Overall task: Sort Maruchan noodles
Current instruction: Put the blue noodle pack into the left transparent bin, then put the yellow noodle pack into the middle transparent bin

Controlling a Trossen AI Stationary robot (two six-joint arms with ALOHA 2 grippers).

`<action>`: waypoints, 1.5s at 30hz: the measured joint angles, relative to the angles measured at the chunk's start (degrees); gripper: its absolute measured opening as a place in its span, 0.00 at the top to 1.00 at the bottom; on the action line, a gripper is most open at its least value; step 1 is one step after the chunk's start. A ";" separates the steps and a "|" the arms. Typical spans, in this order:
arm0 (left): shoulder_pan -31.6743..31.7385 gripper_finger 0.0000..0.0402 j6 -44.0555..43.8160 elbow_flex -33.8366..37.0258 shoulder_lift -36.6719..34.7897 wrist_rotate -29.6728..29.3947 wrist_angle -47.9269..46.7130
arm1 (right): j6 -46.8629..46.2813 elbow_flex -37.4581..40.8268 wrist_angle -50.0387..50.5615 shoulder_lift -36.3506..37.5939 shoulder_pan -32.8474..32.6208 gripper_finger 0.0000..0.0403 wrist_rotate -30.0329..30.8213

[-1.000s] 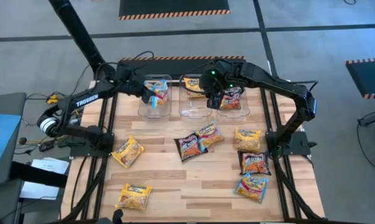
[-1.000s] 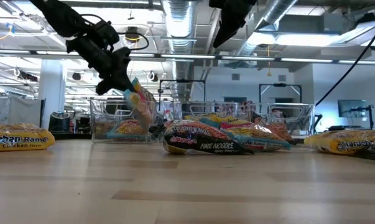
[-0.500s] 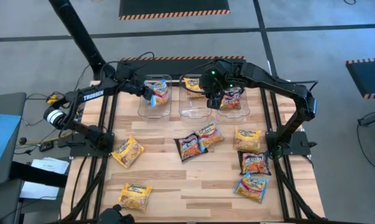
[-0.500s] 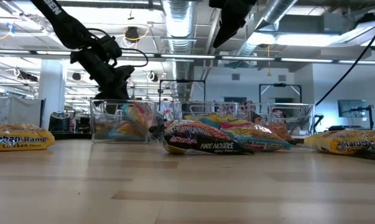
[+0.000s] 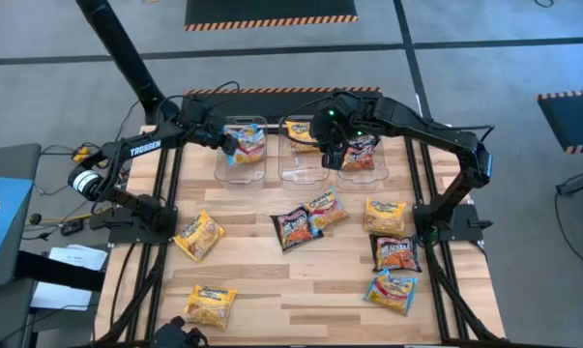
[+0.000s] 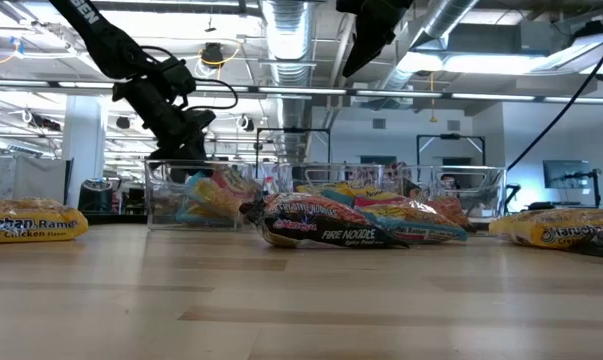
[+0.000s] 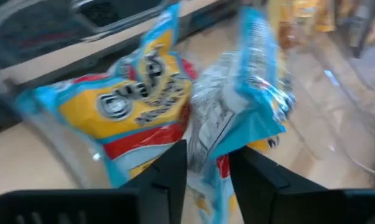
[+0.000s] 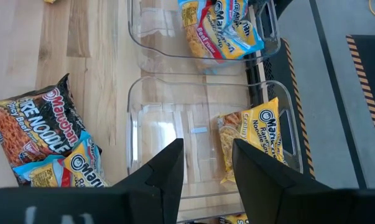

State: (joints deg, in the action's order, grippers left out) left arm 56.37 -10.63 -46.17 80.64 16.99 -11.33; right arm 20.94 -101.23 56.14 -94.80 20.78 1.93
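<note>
My left gripper reaches into the far-left clear bin, and its fingers stand apart. Between them shows the edge of a blue-pink noodle packet, blurred, beside another blue-pink packet lying in that bin. My right gripper hovers open and holds nothing, high above the middle bin, which holds a yellow packet. Dark packets lie in the right bin. Several packets lie flat on the table: yellow, dark, blue-pink. My left gripper has its two fingers on either side of the blue-pink packet's near edge, coming slanting down from the table's left. Whether the fingers touch the packet I cannot tell. The packet leans inside the bin against the other blue-pink packet.
The three clear bins stand in a row along the far edge. More loose packets: yellow, yellow, dark, blue-pink. Bare wood lies in the near middle of the table.
My left gripper has gone down into the left bin with the blue-pink packet. The packet hung tilted above the bin's rim before; now it lies low inside the bin. My right arm has kept still.
</note>
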 joint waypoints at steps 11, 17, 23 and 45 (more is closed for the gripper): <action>0.97 0.67 -2.46 -0.02 -1.66 -0.80 -3.34 | 0.01 0.02 0.02 -0.02 0.00 0.60 0.00; 0.99 0.67 -2.40 -1.25 -2.85 -0.94 -6.35 | 0.01 0.02 0.09 -0.02 0.00 0.60 0.02; 1.05 0.67 1.18 -6.70 -3.08 -1.37 -14.87 | 0.01 0.02 0.20 -0.02 0.00 0.60 0.02; -8.47 0.67 -2.33 -18.60 -16.65 4.72 -25.38 | -5.05 0.02 8.29 -0.02 -3.30 0.60 1.18</action>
State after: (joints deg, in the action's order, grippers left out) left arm 47.90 -12.95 -64.77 63.99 21.71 -36.71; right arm 15.89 -101.21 64.43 -94.83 17.48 3.11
